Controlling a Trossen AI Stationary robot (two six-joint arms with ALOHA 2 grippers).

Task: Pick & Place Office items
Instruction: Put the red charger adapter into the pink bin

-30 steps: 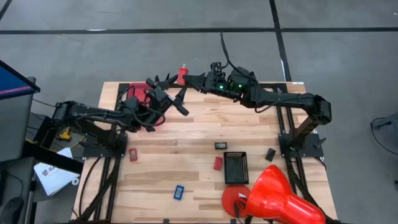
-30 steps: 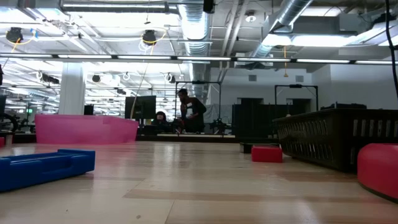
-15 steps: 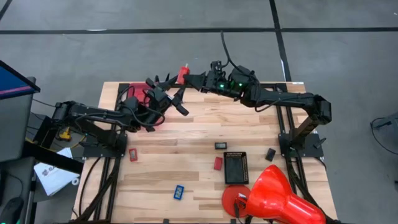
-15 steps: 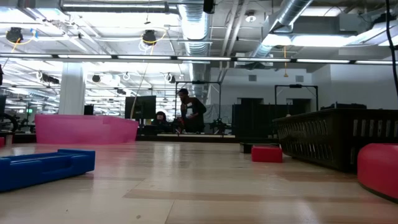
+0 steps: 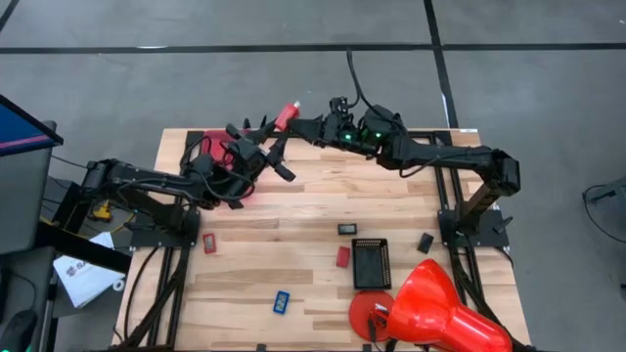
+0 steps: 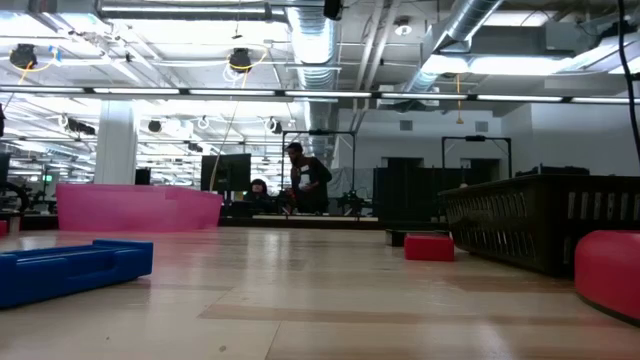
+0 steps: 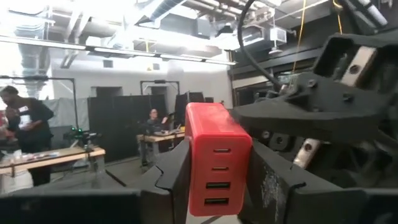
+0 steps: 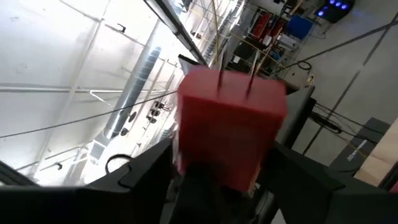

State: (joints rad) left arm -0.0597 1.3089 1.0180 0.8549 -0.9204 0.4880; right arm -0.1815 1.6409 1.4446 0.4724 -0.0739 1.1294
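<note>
- Since a second ago: red charger block [image 5: 287, 114] tipped over from upright, nudged slightly leftward above the table's [image 5: 293, 235] far edge.
- Pinched in right gripper [image 5: 293, 119], prongs outward, port face toward left gripper [image 5: 262, 156] — probably a hand-over.
- Left gripper spread wide just beside, ready to receive.
- Other pieces near tray [image 5: 371, 262].

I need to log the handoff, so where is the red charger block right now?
In the high view the red charger block is up at the table's far edge, left of centre, gripped in the right end effector, with the left end effector just below it.
</note>
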